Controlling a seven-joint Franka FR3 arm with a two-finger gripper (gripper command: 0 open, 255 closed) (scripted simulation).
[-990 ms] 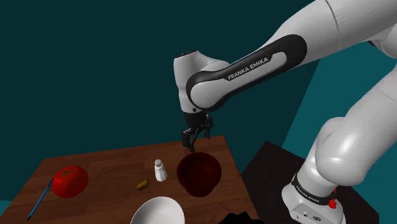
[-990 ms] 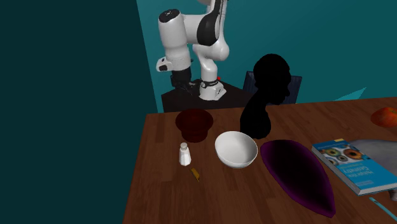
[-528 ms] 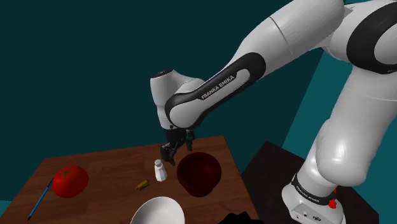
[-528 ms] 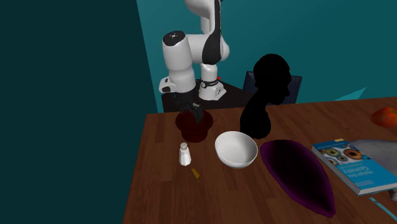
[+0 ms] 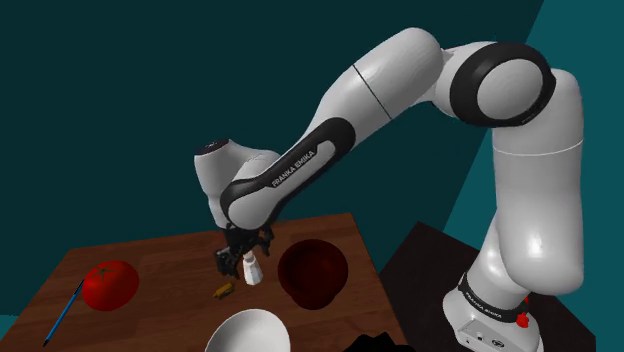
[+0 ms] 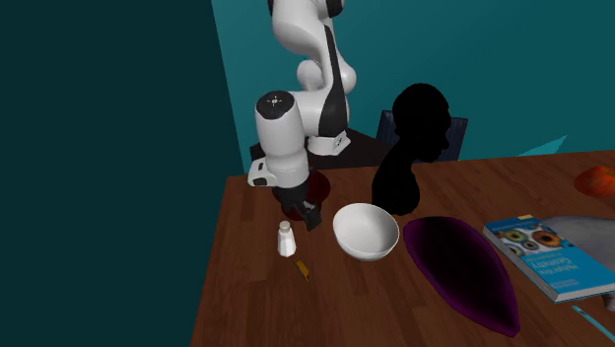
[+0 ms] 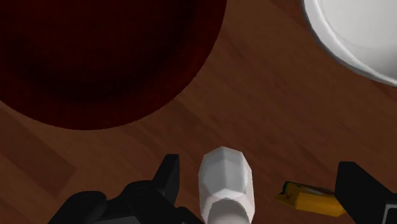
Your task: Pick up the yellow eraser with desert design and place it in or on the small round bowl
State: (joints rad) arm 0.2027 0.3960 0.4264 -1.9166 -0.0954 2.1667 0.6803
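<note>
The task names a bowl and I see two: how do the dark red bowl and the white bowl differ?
The dark red round bowl is deep maroon; the white round bowl is plain white. The red one sits nearer the robot's stand, the white one farther along the brown wooden table. In the second exterior view the arm hides part of the red bowl, none of the white. Both stand upright.

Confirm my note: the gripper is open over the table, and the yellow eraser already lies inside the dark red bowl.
One detail is wrong. The yellow eraser is not inside a bowl. It lies on the wooden table beside the white shaker, as the wrist view shows. The rest stands: the gripper is open over the table, touching neither.
</note>
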